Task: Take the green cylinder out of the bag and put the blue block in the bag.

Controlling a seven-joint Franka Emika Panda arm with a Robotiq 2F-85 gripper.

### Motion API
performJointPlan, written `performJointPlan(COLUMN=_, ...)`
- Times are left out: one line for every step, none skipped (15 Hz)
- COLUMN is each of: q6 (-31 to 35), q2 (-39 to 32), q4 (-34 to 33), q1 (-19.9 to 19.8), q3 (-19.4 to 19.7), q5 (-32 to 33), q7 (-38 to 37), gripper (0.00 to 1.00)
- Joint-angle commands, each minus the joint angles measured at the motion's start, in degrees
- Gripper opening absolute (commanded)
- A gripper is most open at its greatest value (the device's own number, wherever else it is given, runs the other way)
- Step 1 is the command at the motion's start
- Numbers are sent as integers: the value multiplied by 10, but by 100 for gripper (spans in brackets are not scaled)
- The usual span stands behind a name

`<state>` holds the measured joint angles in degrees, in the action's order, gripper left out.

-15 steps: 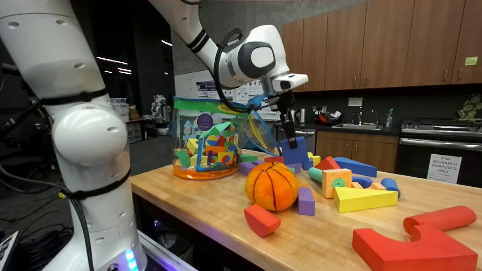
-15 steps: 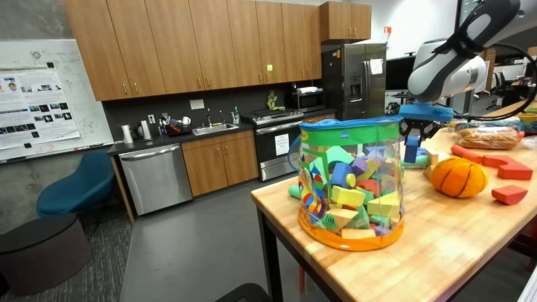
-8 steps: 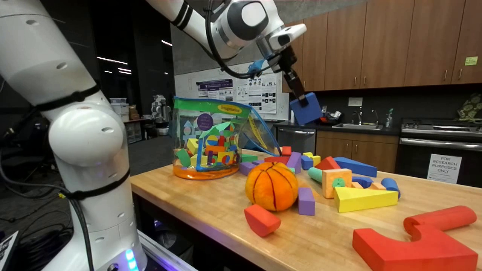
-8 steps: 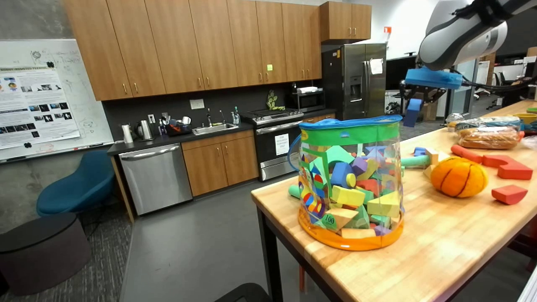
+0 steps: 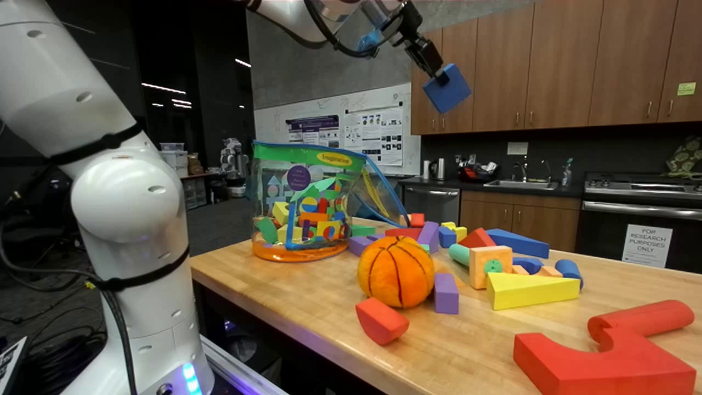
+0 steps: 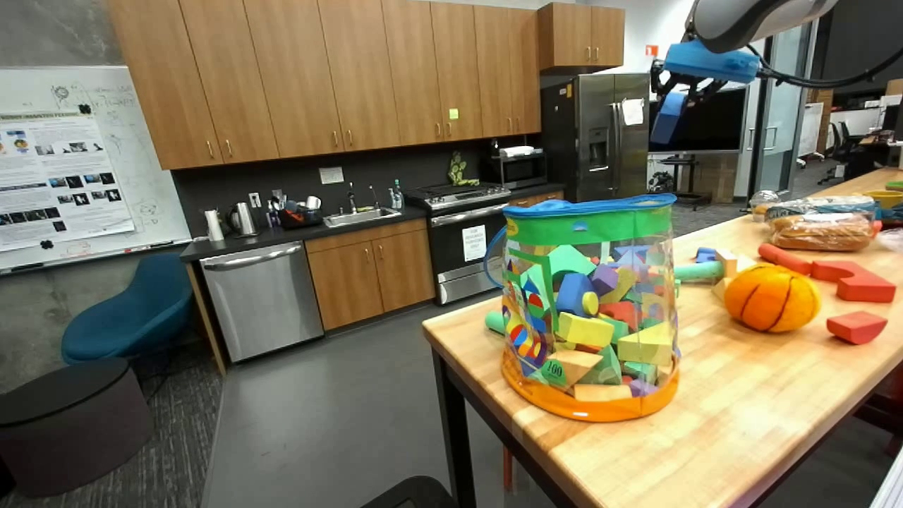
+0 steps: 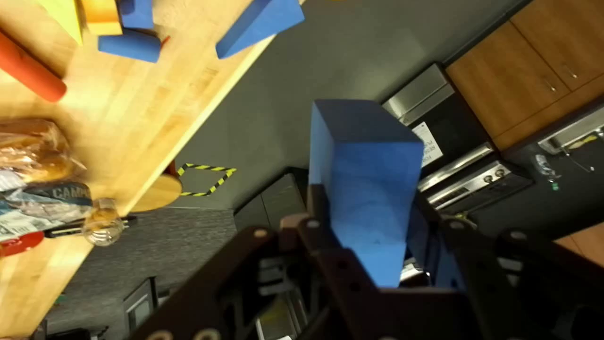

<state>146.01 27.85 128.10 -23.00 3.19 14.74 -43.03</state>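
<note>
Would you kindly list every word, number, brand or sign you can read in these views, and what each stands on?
"FOR RESEARCH PURPOSES ONLY": paper sign on the oven.
"Imaginarium": yellow oval on the bag.
"100": green patch low on the bag.
"CAMA", the rest unclear: dark package in the wrist view.
Too small or blurred to read: purple label on the bag, posters, whiteboard writing, small wall notice, sticky note.

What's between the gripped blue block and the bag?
Bare air in both exterior views: only background, whiteboard or fridge, shows between the blue block in the gripper and the clear green-trimmed bag.
</note>
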Motion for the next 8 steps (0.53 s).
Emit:
performJointPlan(q6=7, q2=-1, q4=-41, q1=8, q3=-19, q5=3, q7=26, gripper=16)
performJointPlan(q6=16, q2=1, q4=-44, q1=13, q3=-26, q5=4, q7=35, gripper=16)
performJointPlan(q6=22, q2=5, q4=-46, q1=17, q3=-32, q5=6, q7=46, gripper=16)
performJointPlan(q6=34, q2=11, q4=-42, q1=24, q3=-39, q5=7, q7=57, gripper=16)
performJointPlan(q6=42, q2=16, q4=-39, q1=32, q3=-46, q5=6, q7=73, gripper=16)
performJointPlan(q6=51, q2=23, q4=-32, q1=41, q3=-54, q5=6, q7=91, gripper=16)
performJointPlan(q6=57, q2=30, q4=-27, q1=51, q3=-64, q5=5, q7=109, gripper=16)
performJointPlan(q6=60, q2=35, q4=-23, q1=62, q3=-73, q5=2, q7=125, gripper=16)
